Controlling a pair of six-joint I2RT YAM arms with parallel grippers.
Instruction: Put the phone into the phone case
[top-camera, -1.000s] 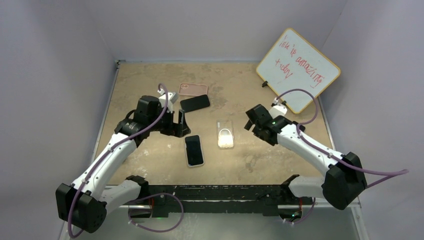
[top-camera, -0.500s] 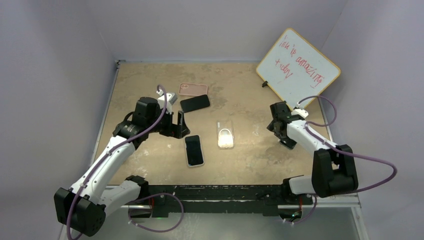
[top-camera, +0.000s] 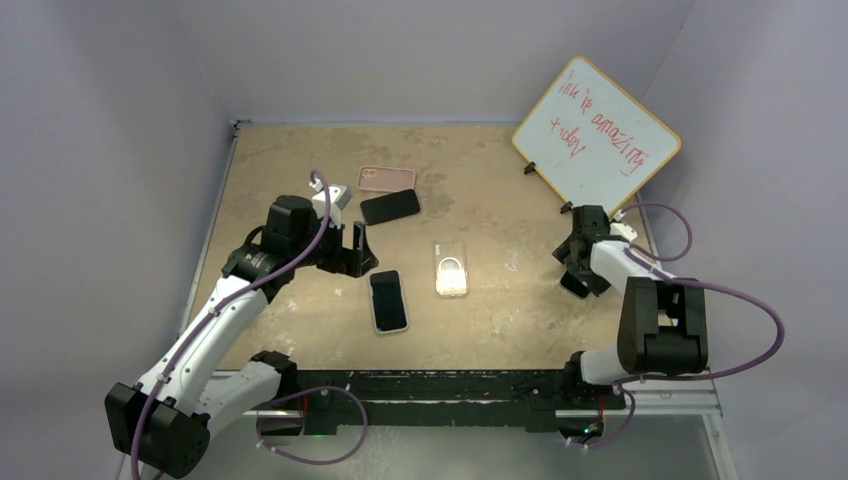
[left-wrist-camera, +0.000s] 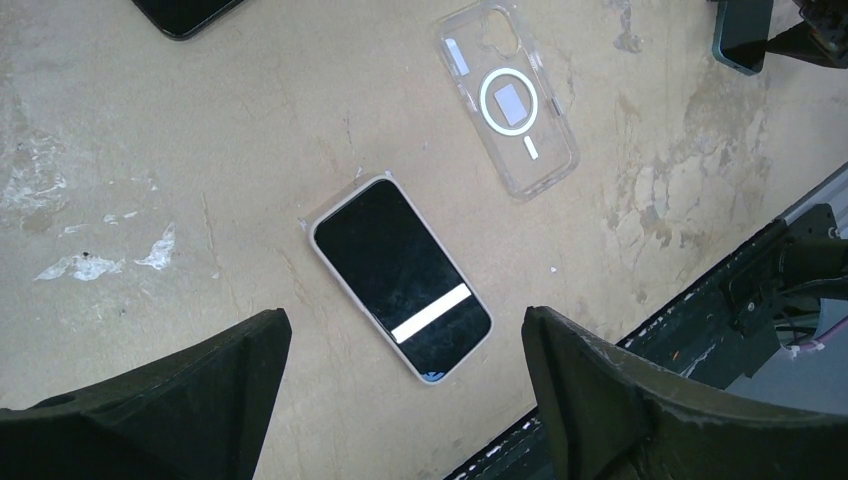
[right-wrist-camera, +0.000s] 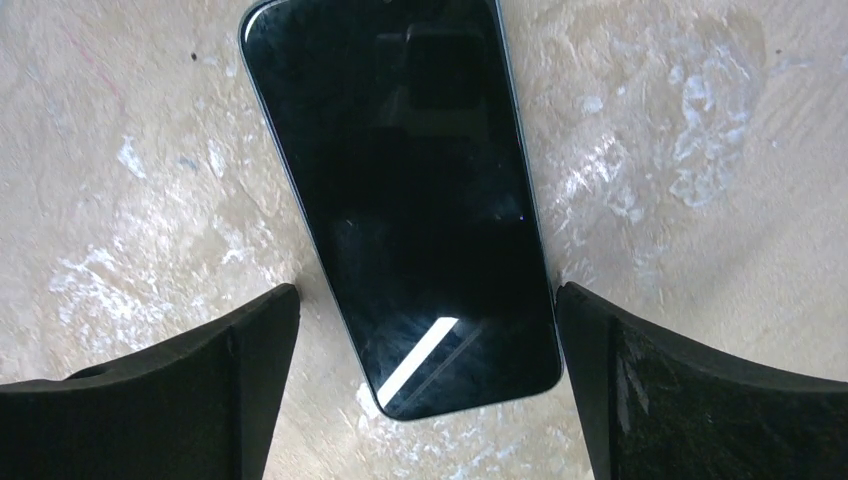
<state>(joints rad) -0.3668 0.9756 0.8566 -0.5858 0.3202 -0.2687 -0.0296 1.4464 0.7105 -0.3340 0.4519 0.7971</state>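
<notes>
left claw (left-wrist-camera: 405, 320) and right claw (right-wrist-camera: 425, 295) gape empty; glossy rounded black phone (right-wrist-camera: 410, 200) beneath the right.

The scuffed tan bench (top-camera: 300, 150) carries a pink case (top-camera: 386, 178) and a dark phone (top-camera: 390, 207) above centre, a white-edged phone (top-camera: 388, 300) and a clear case (top-camera: 451, 268) at centre, another dark phone (right-wrist-camera: 410, 200) near the right edge, and a whiteboard (top-camera: 597, 140) propped at upper right.

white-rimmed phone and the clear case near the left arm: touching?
Apart. The left wrist view shows a strip of bare table between the white-rimmed phone and the clear case; their nearest corners do not meet.
</notes>
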